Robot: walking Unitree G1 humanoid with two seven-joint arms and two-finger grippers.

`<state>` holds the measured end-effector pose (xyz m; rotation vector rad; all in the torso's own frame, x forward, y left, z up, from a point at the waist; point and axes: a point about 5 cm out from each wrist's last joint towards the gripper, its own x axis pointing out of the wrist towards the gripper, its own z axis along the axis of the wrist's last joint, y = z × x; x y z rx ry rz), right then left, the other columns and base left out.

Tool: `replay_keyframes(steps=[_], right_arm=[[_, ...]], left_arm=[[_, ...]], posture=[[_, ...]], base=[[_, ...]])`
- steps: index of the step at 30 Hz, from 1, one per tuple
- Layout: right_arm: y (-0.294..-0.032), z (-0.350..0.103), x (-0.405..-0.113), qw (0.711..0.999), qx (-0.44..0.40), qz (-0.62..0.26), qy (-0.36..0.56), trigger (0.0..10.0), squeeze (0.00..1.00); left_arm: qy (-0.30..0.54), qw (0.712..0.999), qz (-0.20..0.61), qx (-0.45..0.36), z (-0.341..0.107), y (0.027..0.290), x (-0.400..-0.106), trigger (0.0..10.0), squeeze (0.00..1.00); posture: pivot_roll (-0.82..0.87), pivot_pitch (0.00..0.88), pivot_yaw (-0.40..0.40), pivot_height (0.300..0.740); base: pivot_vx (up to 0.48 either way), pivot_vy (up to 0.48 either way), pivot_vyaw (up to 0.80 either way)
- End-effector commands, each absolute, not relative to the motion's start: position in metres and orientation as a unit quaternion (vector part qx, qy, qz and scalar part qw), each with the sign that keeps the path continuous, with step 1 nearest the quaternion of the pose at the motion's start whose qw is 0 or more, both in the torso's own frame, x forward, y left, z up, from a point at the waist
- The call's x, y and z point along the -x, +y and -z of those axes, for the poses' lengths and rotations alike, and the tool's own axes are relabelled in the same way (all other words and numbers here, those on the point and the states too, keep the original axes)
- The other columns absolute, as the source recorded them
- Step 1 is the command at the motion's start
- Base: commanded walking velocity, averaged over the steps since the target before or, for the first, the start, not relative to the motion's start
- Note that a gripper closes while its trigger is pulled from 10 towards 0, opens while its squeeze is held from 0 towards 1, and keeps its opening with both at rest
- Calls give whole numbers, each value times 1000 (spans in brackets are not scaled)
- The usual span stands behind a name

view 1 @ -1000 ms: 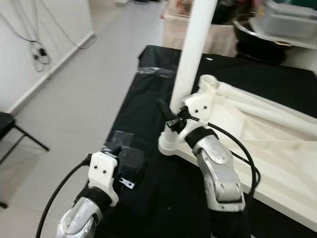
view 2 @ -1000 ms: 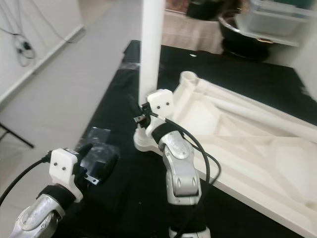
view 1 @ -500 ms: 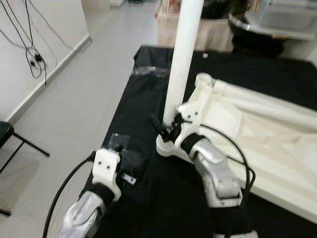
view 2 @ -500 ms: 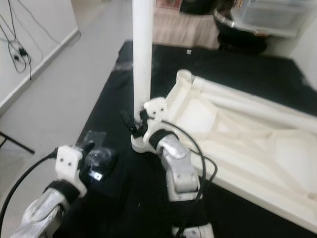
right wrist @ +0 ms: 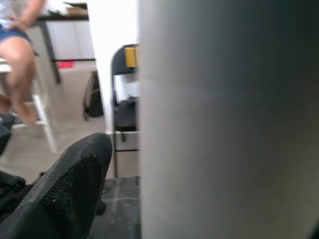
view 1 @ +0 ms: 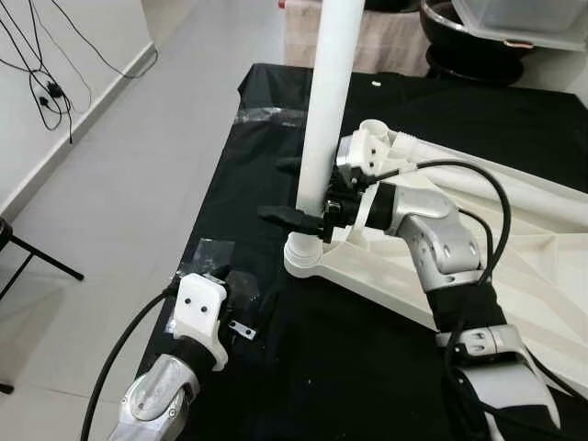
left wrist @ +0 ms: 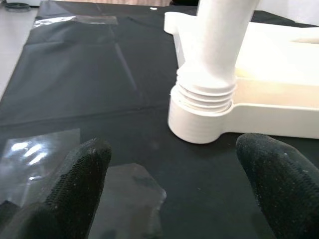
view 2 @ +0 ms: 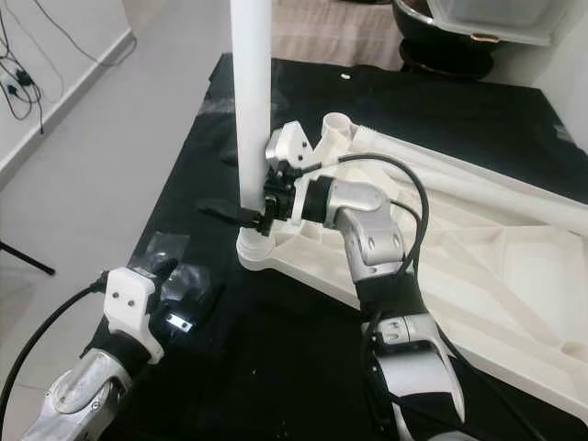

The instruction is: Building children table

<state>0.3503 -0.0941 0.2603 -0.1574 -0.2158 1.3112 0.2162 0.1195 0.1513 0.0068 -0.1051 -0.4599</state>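
The white children's table top [view 1: 542, 276] lies upside down on a black cloth. A white leg [view 1: 326, 101] stands upright in its near-left corner socket [view 1: 303, 257], and the leg's threaded end [left wrist: 204, 92] shows just above the socket. My right gripper [view 1: 278, 212] reaches across the leg's lower part. One black finger [right wrist: 70, 189] lies along the leg's near side with a gap between them; the other finger is hidden behind the leg. My left gripper [left wrist: 174, 184] hovers open low over the cloth, in front of the socket, above a clear plastic bag [view 1: 213, 253].
Grey floor [view 1: 119, 156] runs along the cloth's left edge, with cables on the wall and a chair leg there. A black bowl [view 1: 469, 41] and a clear bin stand at the back. In the right wrist view a person [right wrist: 20, 59] sits on a stool.
The camera has shifted. My right gripper has turned at the leg's lower part, where it already was. The left gripper has stayed over the plastic bag.
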Motion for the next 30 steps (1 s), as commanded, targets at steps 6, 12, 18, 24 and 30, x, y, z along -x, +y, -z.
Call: replay_keyframes(steps=[6, 12, 18, 24, 30], right_arm=[[-84, -272, -354, 720, 50, -684, -104, 0, 0], [-89, -271, -355, 709, 47, -696, -102, 0, 0], [-105, -259, -349, 756, 40, -644, -113, 0, 0], [-109, -217, -330, 849, 45, -523, -55, 0, 0], [-103, -167, -288, 976, 113, -185, 33, 0, 0]], left_arm=[[-41, 973, 228, -6, -150, 118, -206, 10000, 0], [-39, 973, 227, -5, -150, 118, -204, 10000, 0], [-39, 973, 227, -4, -150, 119, -206, 10000, 0], [-39, 973, 227, -3, -149, 121, -211, 10000, 0], [-39, 973, 229, -4, -147, 125, -219, 10000, 0]], posture=[[161, 245, -103, 740], [151, 252, -101, 740], [122, 245, -100, 740], [84, 231, -90, 740], [45, 203, -67, 740]], base=[[0, 0, 0], [0, 0, 0], [0, 0, 0], [0, 0, 0], [0, 0, 0]])
